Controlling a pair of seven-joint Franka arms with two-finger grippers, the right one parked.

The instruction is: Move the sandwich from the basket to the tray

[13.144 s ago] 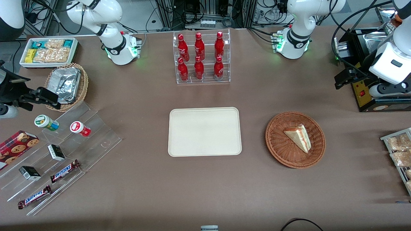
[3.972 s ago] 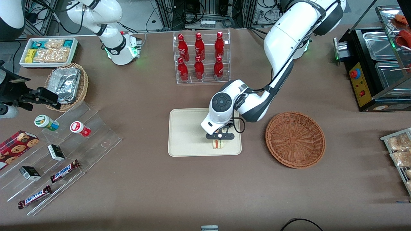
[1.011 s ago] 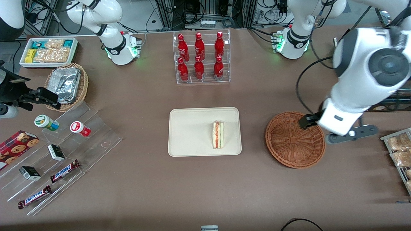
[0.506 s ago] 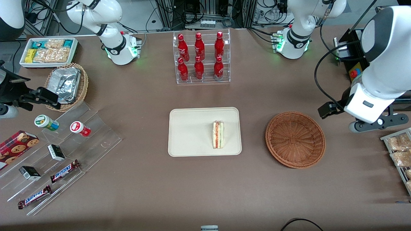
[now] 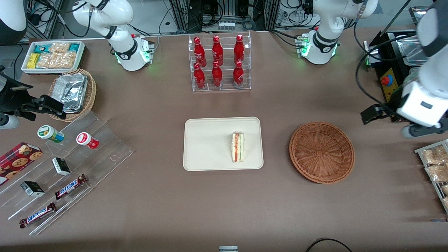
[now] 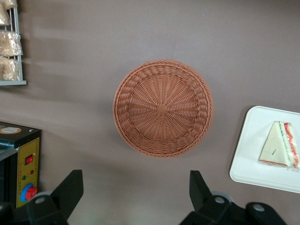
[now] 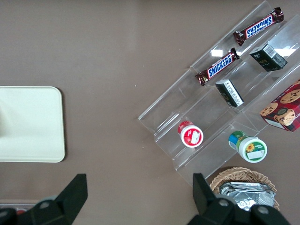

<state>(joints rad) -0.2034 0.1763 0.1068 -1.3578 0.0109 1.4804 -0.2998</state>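
Observation:
The sandwich (image 5: 238,147) stands on its edge on the cream tray (image 5: 204,140), near the tray side closest to the basket, with its orange-red and green filling facing up. The reddish-brown wicker basket (image 5: 322,152) beside the tray holds nothing. My gripper (image 5: 424,130) hangs high above the table toward the working arm's end, well away from the basket and next to the black machine. In the left wrist view the gripper (image 6: 135,193) is open with only bare table between its fingers, and the basket (image 6: 162,108), tray (image 6: 253,152) and sandwich (image 6: 280,151) all show.
A clear rack of red bottles (image 5: 219,63) stands farther from the camera than the tray. A black machine with a red button (image 5: 389,85) and a wire rack of snack packets (image 5: 434,164) flank my gripper. A stepped acrylic display (image 5: 70,164) lies toward the parked arm's end.
My open gripper has swung away from above the basket's rim toward the working arm's end of the table and a little farther from the camera. The sandwich has moved from the basket to the tray.

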